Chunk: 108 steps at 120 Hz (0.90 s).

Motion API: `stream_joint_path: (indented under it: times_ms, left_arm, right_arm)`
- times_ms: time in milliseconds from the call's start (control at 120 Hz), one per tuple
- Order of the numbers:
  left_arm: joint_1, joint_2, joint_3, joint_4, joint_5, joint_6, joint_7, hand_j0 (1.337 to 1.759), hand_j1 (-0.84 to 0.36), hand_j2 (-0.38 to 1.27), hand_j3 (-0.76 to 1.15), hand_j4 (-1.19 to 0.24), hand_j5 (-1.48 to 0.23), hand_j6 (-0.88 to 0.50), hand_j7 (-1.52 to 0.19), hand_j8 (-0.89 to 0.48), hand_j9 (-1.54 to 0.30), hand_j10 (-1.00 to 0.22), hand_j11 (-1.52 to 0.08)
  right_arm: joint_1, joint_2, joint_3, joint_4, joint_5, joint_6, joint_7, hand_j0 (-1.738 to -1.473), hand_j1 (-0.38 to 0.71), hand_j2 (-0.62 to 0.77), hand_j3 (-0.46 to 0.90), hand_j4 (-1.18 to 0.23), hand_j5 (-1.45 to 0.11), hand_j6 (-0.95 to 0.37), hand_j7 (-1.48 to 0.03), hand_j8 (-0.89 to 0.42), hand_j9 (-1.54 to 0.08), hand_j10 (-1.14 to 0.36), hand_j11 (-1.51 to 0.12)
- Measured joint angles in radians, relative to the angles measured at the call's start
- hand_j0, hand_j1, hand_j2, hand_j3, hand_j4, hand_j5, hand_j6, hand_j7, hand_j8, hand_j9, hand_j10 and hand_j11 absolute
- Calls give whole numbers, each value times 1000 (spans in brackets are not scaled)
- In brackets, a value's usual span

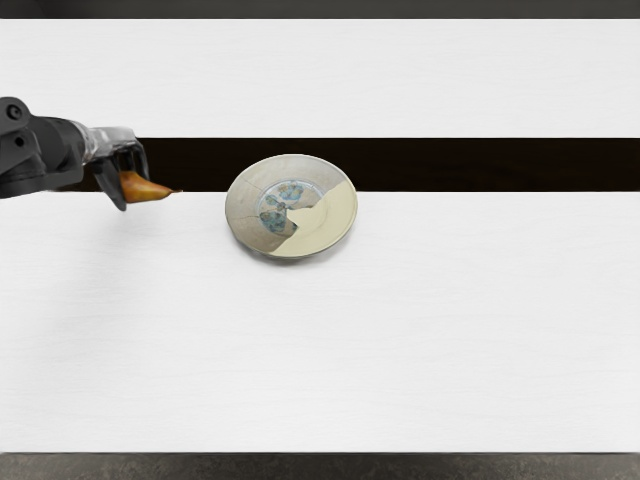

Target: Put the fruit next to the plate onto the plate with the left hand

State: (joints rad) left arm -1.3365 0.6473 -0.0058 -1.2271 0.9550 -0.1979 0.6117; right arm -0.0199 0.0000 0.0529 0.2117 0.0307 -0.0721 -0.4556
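Edges: the plate (338, 218) overlapped the tabletop's (400, 330) far edge; open tabletop lay in front
Fruit: the fruit (146, 187) sat left of the plate, apart
Hand: the left hand (119, 168) pinched the fruit

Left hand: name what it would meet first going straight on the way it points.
The left hand, holding the fruit, points toward picture right. The plate looks first in that line, probably its left rim; the hand's height is unclear.

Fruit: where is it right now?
Head view, left side: the fruit sits in the fingers of the left hand, left of the plate and not touching it, near the far edge of the table.
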Motion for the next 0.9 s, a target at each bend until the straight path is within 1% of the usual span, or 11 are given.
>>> stream_joint_path:
  times_ms: [392, 500, 525, 625, 725, 808, 850, 900]
  left_arm:
    - [-115, -12, -8, 2, -83, -52, 0, 1649, -274, 182, 0, -608, -1017, -473, -1012, -525, -1016, -752, -1012]
    - [-139, -23, -8, 4, -110, -59, 0, 1649, -274, 157, 0, -610, -1019, -475, -1016, -519, -1020, -756, -1016]
    - [-146, -29, -8, 5, -118, -62, 0, 1649, -272, 194, 0, -610, -1023, -469, -1018, -518, -1021, -758, -1016]
    - [-163, -56, -8, 7, -135, -68, 0, 1650, -291, 203, 0, -607, -1028, -470, -1025, -506, -1028, -765, -1023]
    - [-184, -92, -8, 17, -152, -71, 0, 1651, -342, 326, 0, -586, -1040, -441, -1033, -480, -1028, -771, -1023]
    - [-193, -115, -8, 28, -162, -72, 0, 1651, -353, 320, 0, -573, -1044, -427, -1035, -470, -1030, -774, -1025]
    - [-198, -126, -8, 34, -165, -72, 0, 1652, -363, 354, 0, -571, -1045, -425, -1035, -467, -1031, -775, -1026]
    - [-202, -138, -8, 40, -168, -72, 0, 1651, -357, 315, 0, -570, -1046, -424, -1037, -460, -1034, -774, -1030]
  right_arm:
    - [0, 0, -1, 0, 0, 0, 0, -1658, -310, -7, 0, -33, -43, -33, -43, -33, -43, -33, -43]
    - [0, 0, -1, 0, 0, 0, 0, -1658, -310, -7, 0, -33, -43, -33, -43, -33, -43, -33, -43]
    - [0, 0, -1, 0, 0, 0, 0, -1658, -310, -7, 0, -33, -43, -33, -43, -33, -43, -33, -43]
    - [0, 0, -1, 0, 0, 0, 0, -1658, -310, -7, 0, -33, -43, -33, -43, -33, -43, -33, -43]
    - [0, 0, -2, 0, -1, 0, 0, -1658, -310, -7, 0, -33, -43, -33, -43, -33, -43, -33, -43]
    - [0, 0, -2, 0, -1, 0, 0, -1658, -310, -7, 0, -33, -43, -33, -43, -33, -43, -33, -43]
    - [0, 0, -2, 0, -1, 0, 0, -1658, -310, -7, 0, -33, -43, -33, -43, -33, -43, -33, -43]
    - [0, 0, -2, 0, -2, 0, 0, -1658, -310, -7, 0, -33, -43, -33, -43, -33, -43, -33, -43]
